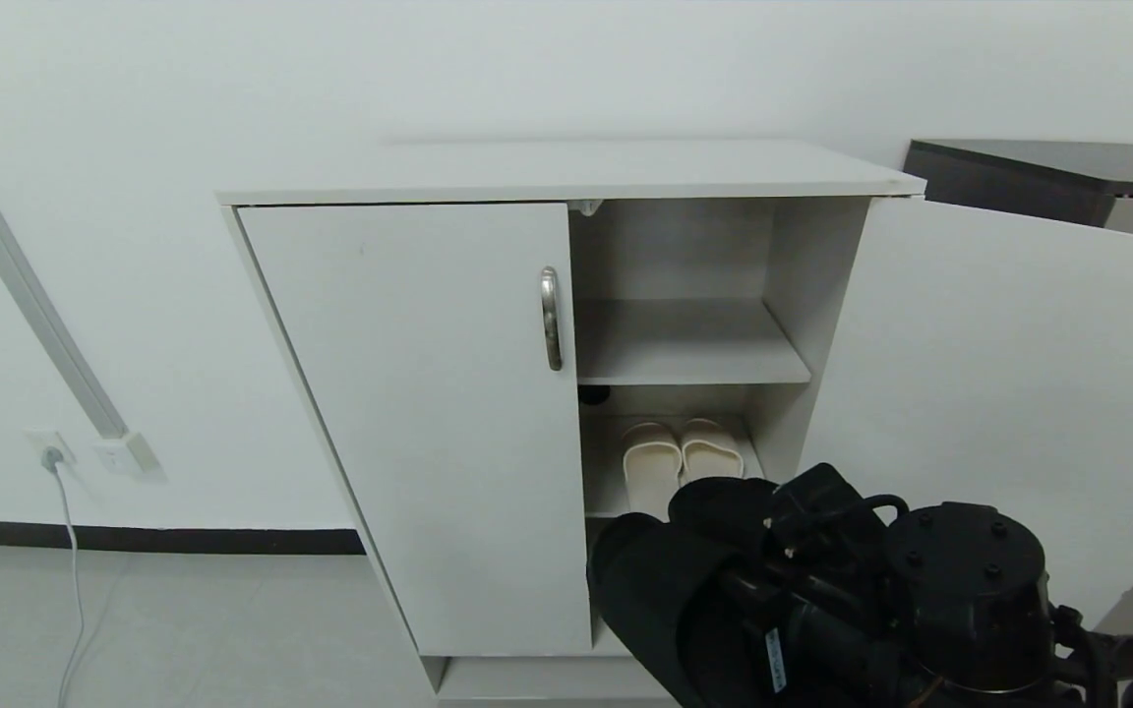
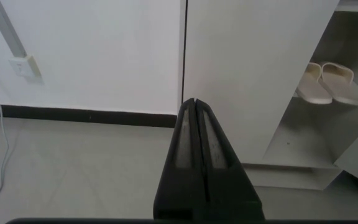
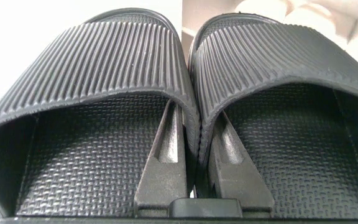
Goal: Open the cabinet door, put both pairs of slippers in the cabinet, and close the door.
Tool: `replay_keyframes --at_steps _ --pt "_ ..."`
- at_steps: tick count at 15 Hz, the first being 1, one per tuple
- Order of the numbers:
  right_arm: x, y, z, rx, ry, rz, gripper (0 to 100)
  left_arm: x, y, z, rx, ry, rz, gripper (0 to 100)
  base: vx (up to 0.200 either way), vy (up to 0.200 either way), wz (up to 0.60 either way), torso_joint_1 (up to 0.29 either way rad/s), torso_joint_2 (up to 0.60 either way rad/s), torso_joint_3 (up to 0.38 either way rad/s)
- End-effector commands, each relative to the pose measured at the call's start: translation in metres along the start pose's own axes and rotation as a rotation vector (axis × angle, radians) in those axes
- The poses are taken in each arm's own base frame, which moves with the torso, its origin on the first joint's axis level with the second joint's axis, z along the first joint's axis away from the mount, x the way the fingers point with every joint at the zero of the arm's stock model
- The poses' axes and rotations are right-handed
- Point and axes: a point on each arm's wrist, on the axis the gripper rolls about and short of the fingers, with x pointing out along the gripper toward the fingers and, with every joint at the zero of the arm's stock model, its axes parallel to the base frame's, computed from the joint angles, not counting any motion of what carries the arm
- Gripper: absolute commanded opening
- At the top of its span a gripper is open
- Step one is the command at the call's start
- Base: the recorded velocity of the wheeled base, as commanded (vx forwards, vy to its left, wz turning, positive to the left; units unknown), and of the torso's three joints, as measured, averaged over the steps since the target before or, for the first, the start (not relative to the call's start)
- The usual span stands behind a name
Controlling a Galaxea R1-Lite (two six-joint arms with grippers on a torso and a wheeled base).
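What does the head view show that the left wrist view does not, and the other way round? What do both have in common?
Head view, not left wrist view: the curved metal door handle, the white cabinet's flat top, and the pair of black ribbed rubber slippers in front of the open compartment.
Left wrist view, not head view: the left claw, shut.
Both: the pair of cream slippers on the lower shelf, the closed white left door, and the wall socket with its cable.

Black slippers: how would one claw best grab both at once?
Pinch the two touching inner walls of the black slippers, one finger inside each, entering from the open heel end. The right gripper does so; side by side, those walls form a single thin ridge.
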Motion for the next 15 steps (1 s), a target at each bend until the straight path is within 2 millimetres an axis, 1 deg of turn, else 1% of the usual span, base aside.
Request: replay_keyframes --at_steps 1,4,5,6,7,8,9,10,12,15 --pt "0.002 0.000 -0.002 -0.002 0.009 -0.003 0 0.000 0.000 0.000 0.000 0.001 0.000 0 0.000 0.000 0.00 0.000 0.00 0.000" --pt "0.007 0.001 -0.005 -0.001 0.007 -0.008 0 0.000 0.000 0.000 0.000 0.000 0.000 0 0.000 0.000 0.00 -0.009 0.03 0.054" --pt "0.015 0.001 -0.005 0.005 -0.008 -0.015 0 0.000 0.000 0.000 0.000 0.001 0.000 0 0.000 0.000 0.00 -0.012 0.14 0.119" --pt "0.025 0.004 -0.001 0.021 -0.066 -0.059 0 0.000 0.000 0.000 0.001 0.001 -0.001 0 0.000 0.000 0.00 -0.002 0.09 0.071" --pt "0.041 0.008 0.012 0.045 -0.129 -0.164 0 0.000 0.000 0.000 0.003 0.001 -0.001 0 0.000 0.000 0.00 0.000 0.00 0.000" --pt "0.045 0.009 0.016 0.050 -0.139 -0.200 0 0.000 0.000 0.000 0.003 0.001 -0.001 0 0.000 0.000 0.00 0.000 0.00 0.000" --pt "0.058 0.013 0.031 0.063 -0.135 -0.300 0 0.000 0.000 0.000 0.003 0.001 -0.001 0 0.000 0.000 0.00 0.000 0.00 0.000" --pt "0.059 0.015 0.045 0.083 -0.120 -0.321 0 0.000 0.000 0.000 0.003 0.001 -0.001 0 0.000 0.000 0.00 0.000 0.00 0.000" --pt "0.061 0.019 0.075 0.146 -0.132 -0.437 0 0.000 0.000 0.000 0.003 0.000 -0.001 0 0.000 0.000 0.00 0.000 0.00 0.000" --pt "0.059 0.020 0.100 0.157 -0.134 -0.485 0 0.000 0.000 0.000 0.003 0.001 -0.001 0 0.000 0.000 0.00 0.000 0.00 0.000"
